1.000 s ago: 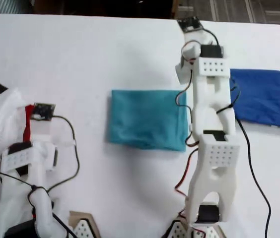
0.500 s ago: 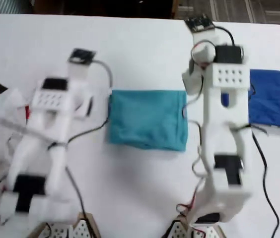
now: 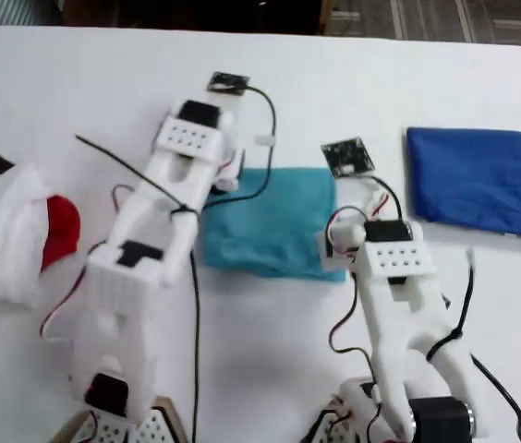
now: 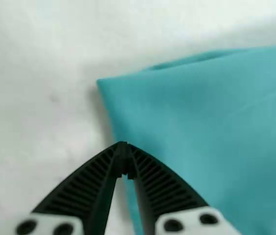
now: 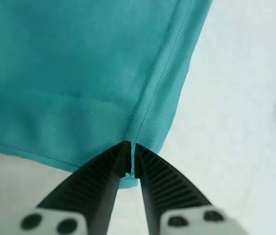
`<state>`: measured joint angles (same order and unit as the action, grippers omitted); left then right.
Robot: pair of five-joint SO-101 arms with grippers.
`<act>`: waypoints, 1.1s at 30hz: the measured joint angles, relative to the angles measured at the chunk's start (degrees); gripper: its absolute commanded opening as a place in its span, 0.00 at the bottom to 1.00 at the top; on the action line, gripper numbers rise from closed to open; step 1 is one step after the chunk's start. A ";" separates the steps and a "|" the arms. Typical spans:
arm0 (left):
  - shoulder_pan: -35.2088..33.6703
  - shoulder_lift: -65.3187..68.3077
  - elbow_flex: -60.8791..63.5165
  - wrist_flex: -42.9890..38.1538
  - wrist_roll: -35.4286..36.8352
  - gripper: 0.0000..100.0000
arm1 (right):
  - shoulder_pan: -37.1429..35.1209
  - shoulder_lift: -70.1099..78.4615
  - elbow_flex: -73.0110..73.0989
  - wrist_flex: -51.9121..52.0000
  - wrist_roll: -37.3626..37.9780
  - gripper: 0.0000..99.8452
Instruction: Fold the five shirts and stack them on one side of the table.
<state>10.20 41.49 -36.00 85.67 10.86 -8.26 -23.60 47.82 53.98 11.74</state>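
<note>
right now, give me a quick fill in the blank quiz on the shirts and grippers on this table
1. The middle shirt is ___ in colour.
2. The left gripper and right gripper both have their fingers ___.
3. The blue shirt lies folded on the ___ gripper's side of the middle shirt.
4. The cloth tucked against the white pile is ___.

Missing words: teal; shut; right; red
</note>
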 measured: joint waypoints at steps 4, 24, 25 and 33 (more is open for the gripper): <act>-0.09 6.77 -8.44 1.41 4.22 0.03 | 0.09 2.20 0.35 -0.79 -4.13 0.02; -4.22 19.52 -28.31 11.16 9.85 0.03 | 4.13 15.12 -2.29 -6.77 -4.84 0.02; -4.31 19.52 -29.01 11.87 9.67 0.03 | 5.01 15.12 -3.69 -5.80 -4.84 0.02; -8.53 19.52 -37.10 15.65 8.53 0.03 | 6.15 15.12 -18.73 7.91 -4.84 0.08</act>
<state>1.67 61.01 -73.10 101.32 19.38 -2.11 -8.48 29.10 61.89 6.90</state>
